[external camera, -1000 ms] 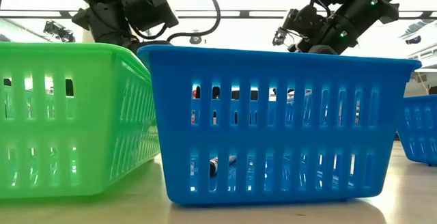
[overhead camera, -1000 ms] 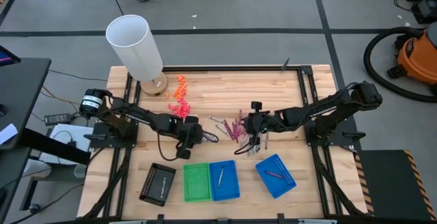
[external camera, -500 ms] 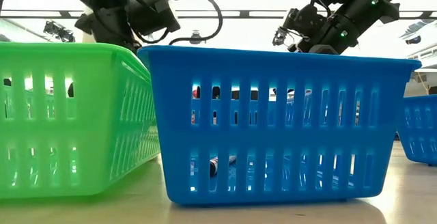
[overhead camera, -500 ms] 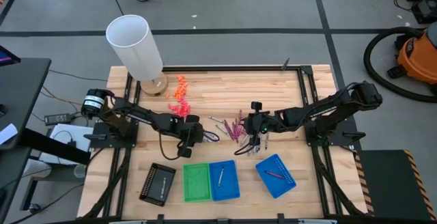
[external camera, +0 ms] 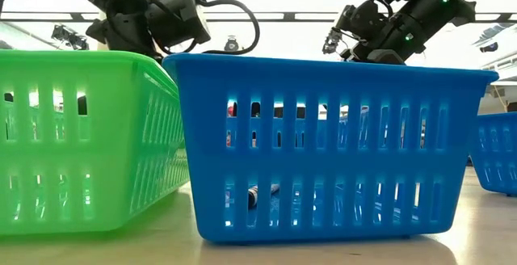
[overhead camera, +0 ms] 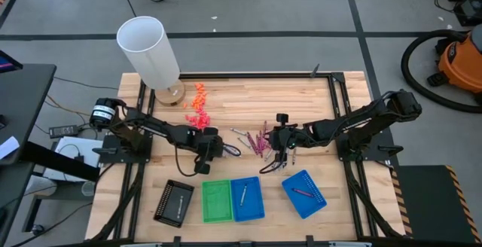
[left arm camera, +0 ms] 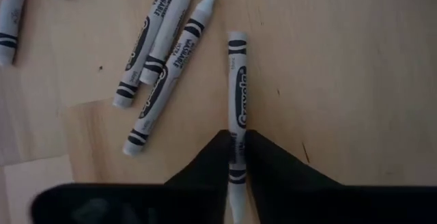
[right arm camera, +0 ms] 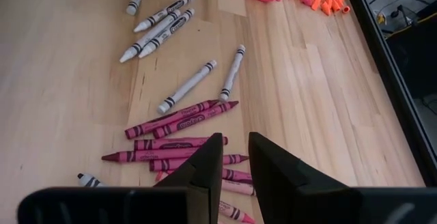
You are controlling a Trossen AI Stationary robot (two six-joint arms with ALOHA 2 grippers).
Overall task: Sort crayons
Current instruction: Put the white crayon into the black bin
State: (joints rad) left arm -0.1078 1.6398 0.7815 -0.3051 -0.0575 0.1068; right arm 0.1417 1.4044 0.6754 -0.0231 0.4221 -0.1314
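Note:
Several silver-grey crayons [left arm camera: 167, 53] and magenta-pink crayons [right arm camera: 181, 118] lie loose on the wooden table's middle [overhead camera: 252, 138]. My left gripper [overhead camera: 220, 149] stands at the left end of the scatter, slanting steeply down, shut on one silver-grey crayon [left arm camera: 237, 94]. My right gripper [right arm camera: 235, 149] hovers over the pink crayons [overhead camera: 262, 143], at their right side [overhead camera: 279, 157]. Its fingers stand a narrow gap apart with nothing between them. My left gripper pinches the silver-grey crayon between its two fingers [left arm camera: 263, 162], on the crayon's sides near one end [left arm camera: 235, 142]. The fingers come from above, slanting down, and lie across the crayon. The crayon lies flat on the table, its other end [left arm camera: 237, 41] pointing away from the gripper.
Near the front edge stand a black tray [overhead camera: 173, 202], a green tray [overhead camera: 217, 209], a blue tray [overhead camera: 254, 202] holding a crayon, and another blue tray [overhead camera: 310, 183] holding a pink one. Orange and pink bits [overhead camera: 199, 108] and a white cylinder [overhead camera: 149, 51] are at the far left.

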